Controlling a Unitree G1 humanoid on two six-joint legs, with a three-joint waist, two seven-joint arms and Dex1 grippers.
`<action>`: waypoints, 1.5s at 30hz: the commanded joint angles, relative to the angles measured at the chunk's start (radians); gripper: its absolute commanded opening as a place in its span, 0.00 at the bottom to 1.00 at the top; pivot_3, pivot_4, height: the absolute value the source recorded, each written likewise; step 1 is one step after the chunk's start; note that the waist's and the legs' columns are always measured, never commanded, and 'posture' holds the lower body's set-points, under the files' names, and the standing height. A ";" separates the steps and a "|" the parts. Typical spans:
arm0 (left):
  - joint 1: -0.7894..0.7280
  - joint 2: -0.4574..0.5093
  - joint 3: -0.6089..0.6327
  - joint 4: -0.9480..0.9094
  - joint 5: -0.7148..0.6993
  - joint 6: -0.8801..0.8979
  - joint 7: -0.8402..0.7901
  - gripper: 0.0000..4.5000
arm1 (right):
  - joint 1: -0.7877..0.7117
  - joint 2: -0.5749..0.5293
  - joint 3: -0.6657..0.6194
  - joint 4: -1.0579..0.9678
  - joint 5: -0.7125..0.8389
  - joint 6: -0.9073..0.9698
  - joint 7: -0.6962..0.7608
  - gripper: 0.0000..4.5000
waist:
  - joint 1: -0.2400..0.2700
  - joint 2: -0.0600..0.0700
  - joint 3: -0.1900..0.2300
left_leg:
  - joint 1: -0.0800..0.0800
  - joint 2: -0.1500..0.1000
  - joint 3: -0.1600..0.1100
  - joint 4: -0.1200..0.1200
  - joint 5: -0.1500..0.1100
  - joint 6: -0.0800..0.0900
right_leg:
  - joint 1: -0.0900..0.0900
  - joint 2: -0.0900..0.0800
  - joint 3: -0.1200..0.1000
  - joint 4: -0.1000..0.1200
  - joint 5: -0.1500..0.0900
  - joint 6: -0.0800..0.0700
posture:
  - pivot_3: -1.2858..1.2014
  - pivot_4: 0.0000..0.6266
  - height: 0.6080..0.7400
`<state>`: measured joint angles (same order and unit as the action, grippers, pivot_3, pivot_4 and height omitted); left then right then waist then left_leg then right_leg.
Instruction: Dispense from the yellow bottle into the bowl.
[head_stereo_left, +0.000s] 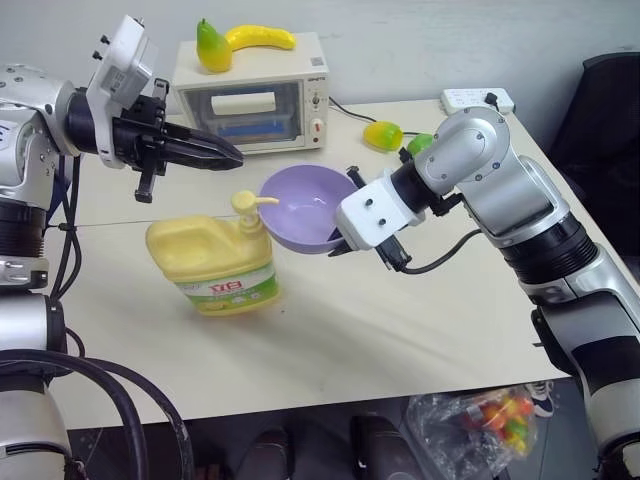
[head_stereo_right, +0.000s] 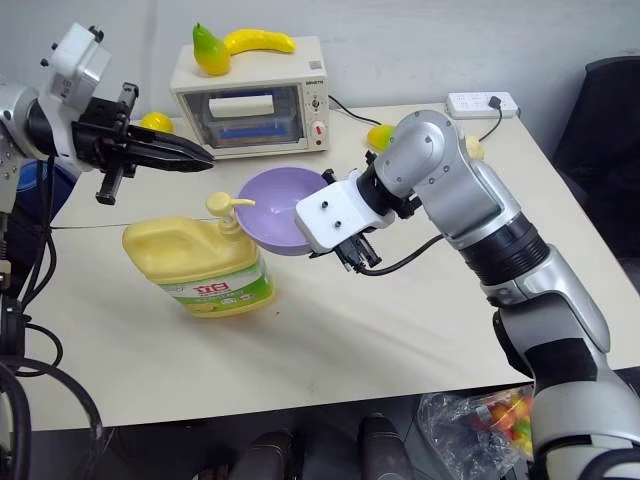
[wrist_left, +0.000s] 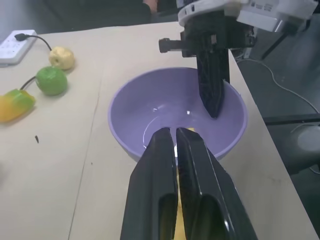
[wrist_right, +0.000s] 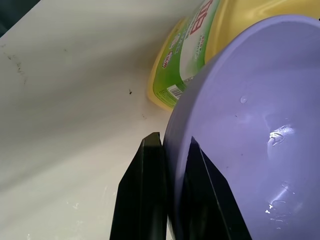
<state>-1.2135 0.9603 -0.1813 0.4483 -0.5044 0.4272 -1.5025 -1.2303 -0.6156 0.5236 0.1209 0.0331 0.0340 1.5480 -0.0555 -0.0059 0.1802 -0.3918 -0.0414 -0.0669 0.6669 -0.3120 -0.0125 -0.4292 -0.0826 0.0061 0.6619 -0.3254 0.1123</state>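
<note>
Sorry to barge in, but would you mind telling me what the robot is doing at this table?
It is working on pumping liquid from the yellow bottle into the purple bowl. The right gripper is shut on the bowl's rim, holding it tilted beside the bottle's pump nozzle. The left gripper, shut and empty, hovers above the nozzle without touching it. A little clear liquid glistens in the bowl. Behind them stands a toaster oven with toy fruit on top.

Yellow bottle (wrist_right: 200, 45) in right wrist view cut by frame edge, partly hidden behind bowl (wrist_right: 250, 140); label lettering only partly visible.
</note>
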 joint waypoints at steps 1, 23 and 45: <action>-0.027 0.021 0.037 -0.005 -0.008 -0.009 -0.112 0.05 | -0.017 0.002 -0.024 -0.021 0.010 -0.012 0.048 0.00 | 0.000 0.000 0.000 | 0.000 0.000 0.000 0.000 0.000 0.000 | 0.000 0.000 0.000 0.000 0.000 0.000 | 0.52 0.24 1.00; 0.153 0.115 0.322 -0.381 -0.208 0.287 0.024 0.05 | 0.208 -0.155 -0.141 -0.058 0.001 0.074 -0.045 0.00 | 0.004 0.000 0.000 | -0.001 0.000 0.000 0.000 0.000 0.000 | 0.000 -0.003 0.000 0.000 0.000 0.000 | 0.52 0.24 1.00; 0.966 0.114 0.781 -1.056 -0.495 0.516 0.334 0.04 | 0.702 -0.195 -0.302 0.195 -0.164 -0.097 -0.545 0.41 | 0.027 -0.001 0.000 | 0.005 0.001 0.007 -0.001 0.000 0.001 | 0.002 -0.001 0.017 -0.003 0.000 0.000 | 0.52 0.24 1.00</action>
<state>-0.2568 1.0715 0.5707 -0.5782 -0.9915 0.9650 -1.1826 -0.5063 -0.8074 0.2476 0.3106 -0.1278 -0.0407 1.0262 -0.0282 -0.0068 0.1807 -0.3873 -0.0399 -0.0589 0.6658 -0.3124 -0.0118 -0.4277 -0.0828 0.0240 0.6591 -0.3255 0.1119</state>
